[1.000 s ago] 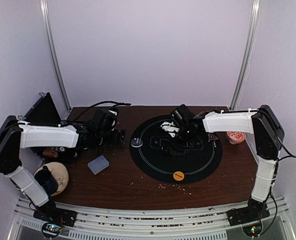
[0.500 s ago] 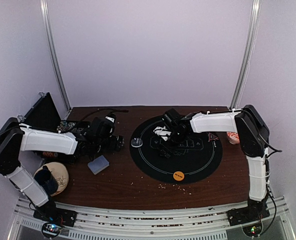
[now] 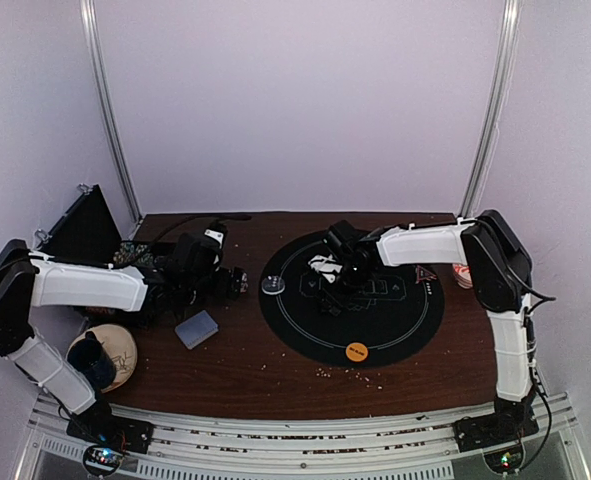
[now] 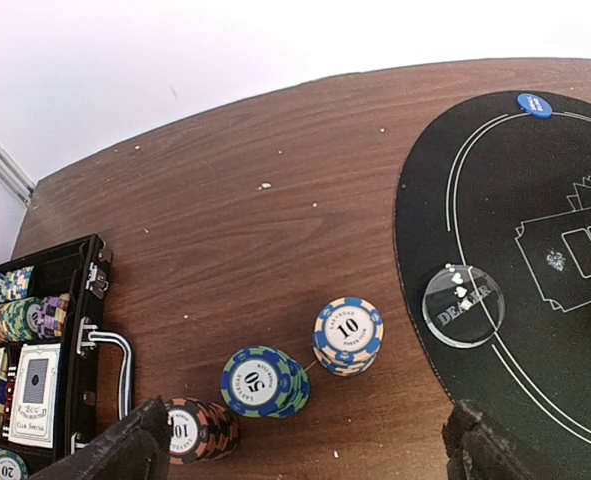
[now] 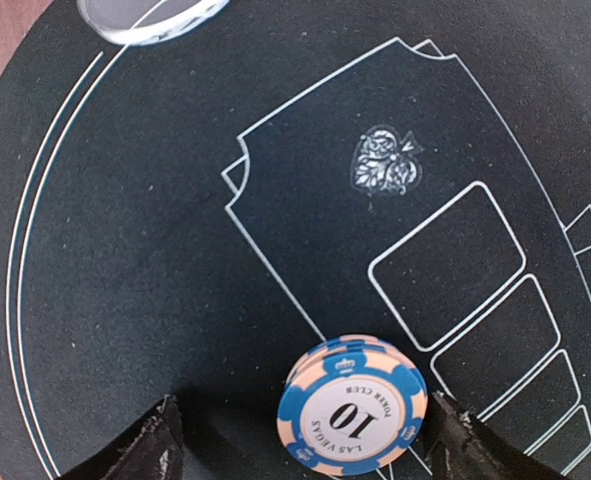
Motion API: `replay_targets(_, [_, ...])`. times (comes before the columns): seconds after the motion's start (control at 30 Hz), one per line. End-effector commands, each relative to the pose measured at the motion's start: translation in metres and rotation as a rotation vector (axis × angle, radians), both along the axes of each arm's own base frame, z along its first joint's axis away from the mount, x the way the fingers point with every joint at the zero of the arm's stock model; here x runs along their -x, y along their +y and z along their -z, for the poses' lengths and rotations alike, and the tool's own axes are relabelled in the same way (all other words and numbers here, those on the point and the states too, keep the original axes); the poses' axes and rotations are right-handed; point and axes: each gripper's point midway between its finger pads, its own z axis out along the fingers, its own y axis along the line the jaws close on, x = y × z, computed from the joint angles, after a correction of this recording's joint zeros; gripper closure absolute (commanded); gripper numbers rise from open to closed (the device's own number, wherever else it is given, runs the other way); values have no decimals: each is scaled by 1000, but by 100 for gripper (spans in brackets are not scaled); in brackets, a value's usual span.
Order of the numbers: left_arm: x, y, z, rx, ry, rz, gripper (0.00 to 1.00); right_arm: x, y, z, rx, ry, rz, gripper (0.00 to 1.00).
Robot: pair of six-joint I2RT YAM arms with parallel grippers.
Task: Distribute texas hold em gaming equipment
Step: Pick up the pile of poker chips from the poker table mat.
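In the left wrist view three poker chip stacks stand on the brown table: a blue-and-peach "10" stack (image 4: pixel 347 335), a blue-and-green "50" stack (image 4: pixel 265 381) and a dark-and-orange "10" stack (image 4: pixel 197 428). My left gripper (image 4: pixel 310 455) is open above them and holds nothing. My right gripper (image 5: pixel 305 450) is open over the black mat (image 5: pixel 125 250). A blue-and-peach "10" chip stack (image 5: pixel 353 405) rests on the mat between its fingers, nearer the right finger (image 5: pixel 465 445). A grey-blue card deck (image 3: pixel 196 328) lies on the table.
A clear dealer disc (image 4: pixel 462 303) sits at the mat's left edge, a blue disc (image 4: pixel 534 104) at its far edge, an orange disc (image 3: pixel 356 351) at its near edge. An open chip case (image 4: pixel 35 380) is far left. A red-and-white bowl (image 3: pixel 464 273) and red triangle marker (image 3: pixel 425 272) are right.
My right gripper has moved left across the mat and now stands around the chip stack. My left gripper has shifted slightly back and left.
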Motion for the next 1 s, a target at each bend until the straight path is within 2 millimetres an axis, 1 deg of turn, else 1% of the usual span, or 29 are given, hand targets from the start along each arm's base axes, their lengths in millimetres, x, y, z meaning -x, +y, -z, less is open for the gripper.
replay_targets(0.0, [-2,-2,-14,48,-46,-8,2,-3,-14,23,23,69,51,19])
replay_targets(0.17, [-3,-2,-13,46,-44,-6,2,-5,-20,32,51,78,69,20])
replay_targets(0.33, [-2,-1,-15,50,-50,-7,2,-2,-25,42,82,97,73,28])
replay_targets(0.37, [-2,-1,-15,50,-51,-9,2,-3,-26,42,86,94,76,30])
replay_targets(0.47, [-2,0,-15,49,-52,-10,2,-4,-28,42,95,83,82,32])
replay_targets(0.63, [-2,-1,-14,45,-49,-10,2,-6,-31,44,111,72,87,38])
replay_targets(0.7, [-3,-1,-13,43,-49,-11,2,-7,-31,44,113,69,86,43])
replay_targets(0.8, [-3,0,-13,40,-48,-12,2,-8,-30,43,109,61,79,48])
replay_targets(0.87, [-3,0,-12,39,-47,-11,2,-9,-29,40,105,50,74,56])
replay_targets(0.93, [-3,-1,-12,38,-46,-12,2,-10,-28,38,102,43,69,57])
replay_targets(0.97, [-3,-1,-11,38,-45,-10,2,-10,-28,37,101,39,65,60])
